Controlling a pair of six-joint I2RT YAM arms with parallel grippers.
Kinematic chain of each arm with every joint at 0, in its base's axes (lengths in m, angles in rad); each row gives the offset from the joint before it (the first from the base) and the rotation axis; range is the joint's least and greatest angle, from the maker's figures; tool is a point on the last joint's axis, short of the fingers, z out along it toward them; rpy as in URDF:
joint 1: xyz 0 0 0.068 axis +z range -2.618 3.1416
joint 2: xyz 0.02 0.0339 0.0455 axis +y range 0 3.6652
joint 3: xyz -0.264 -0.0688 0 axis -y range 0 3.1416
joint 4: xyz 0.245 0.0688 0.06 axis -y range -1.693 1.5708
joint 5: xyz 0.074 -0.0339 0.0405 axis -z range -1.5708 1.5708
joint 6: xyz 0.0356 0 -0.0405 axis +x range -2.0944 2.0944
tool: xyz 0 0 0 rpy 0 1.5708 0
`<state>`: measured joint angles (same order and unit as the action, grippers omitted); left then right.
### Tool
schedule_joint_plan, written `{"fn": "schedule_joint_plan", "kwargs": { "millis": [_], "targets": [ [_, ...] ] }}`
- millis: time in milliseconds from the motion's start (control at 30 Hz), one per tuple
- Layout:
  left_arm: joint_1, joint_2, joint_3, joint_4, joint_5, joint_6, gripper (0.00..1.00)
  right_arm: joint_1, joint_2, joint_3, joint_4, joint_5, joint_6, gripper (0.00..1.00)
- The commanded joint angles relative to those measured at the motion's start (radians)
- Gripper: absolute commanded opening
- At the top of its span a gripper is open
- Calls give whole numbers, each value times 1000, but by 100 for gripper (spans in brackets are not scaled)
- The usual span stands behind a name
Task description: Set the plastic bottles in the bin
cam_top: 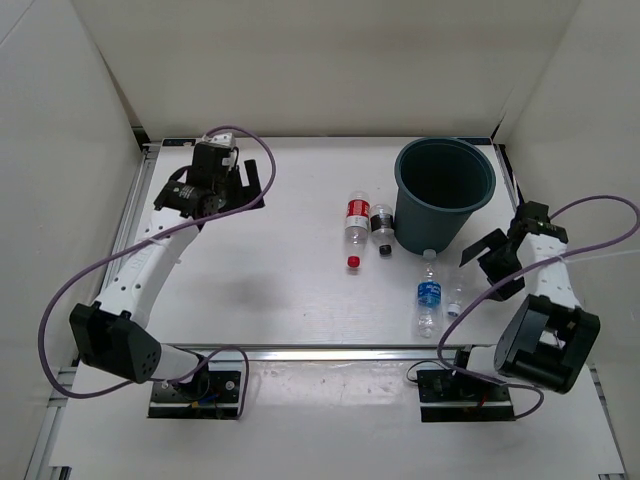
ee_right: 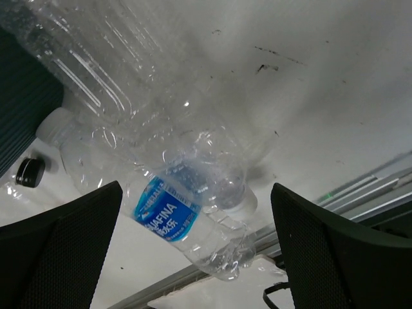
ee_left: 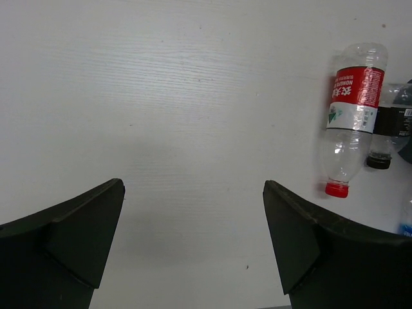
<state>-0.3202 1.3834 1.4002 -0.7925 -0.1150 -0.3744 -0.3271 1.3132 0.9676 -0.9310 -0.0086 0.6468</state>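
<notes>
The bin (cam_top: 445, 190) stands upright at the back right. Left of it lie the red-labelled bottle (cam_top: 356, 228) and the black-labelled bottle (cam_top: 382, 228), side by side. In front of the bin lie the blue-labelled bottle (cam_top: 429, 293) and a plain clear bottle (cam_top: 455, 298). My left gripper (cam_top: 250, 187) hovers open at the back left, far from the bottles; its view shows the red-labelled bottle (ee_left: 351, 116) and the black-labelled bottle (ee_left: 389, 125) at the right. My right gripper (ee_right: 196, 187) is open just before the plain bottle (ee_right: 129, 77) and the blue-labelled bottle (ee_right: 167, 215), holding nothing.
White walls close in the table on three sides. A metal rail (cam_top: 300, 352) runs along the near edge of the table. The dark side of the bin (ee_right: 19, 116) fills the left edge of the right wrist view, with the black cap (ee_right: 30, 170) beside it.
</notes>
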Motion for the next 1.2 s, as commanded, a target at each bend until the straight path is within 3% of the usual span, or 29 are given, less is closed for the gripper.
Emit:
{"fn": "schedule_joint_plan", "kwargs": {
  "millis": [0, 333, 500, 533, 633, 800, 967, 1067, 1167],
  "targets": [
    [13, 22, 6, -2, 9, 8, 100, -4, 41, -20, 93, -37, -26, 100],
    [24, 51, 36, -20, -1, -1, 100, -4, 286, 31, 156, -25, -26, 100],
    [33, 51, 16, -40, -26, -11, 100, -4, 348, 46, 147, -16, -26, 80],
    [43, 51, 16, -40, -26, -20, 100, -4, 348, 46, 136, -16, -26, 67],
    [52, 42, 6, -40, -26, -29, 100, -4, 339, 86, 63, 22, -16, 44],
    [52, 32, -13, -40, -35, -40, 100, 45, 85, 186, -28, 64, -6, 34],
    [52, 23, -32, -22, -54, -52, 100, 102, -51, 449, -117, 107, -18, 28],
    [52, 14, -41, -22, -54, -43, 100, 132, -2, 635, -160, 156, -50, 24],
    [52, 5, -41, -13, -54, -34, 100, 164, 85, 958, -148, 167, -102, 24]
  ]
}}
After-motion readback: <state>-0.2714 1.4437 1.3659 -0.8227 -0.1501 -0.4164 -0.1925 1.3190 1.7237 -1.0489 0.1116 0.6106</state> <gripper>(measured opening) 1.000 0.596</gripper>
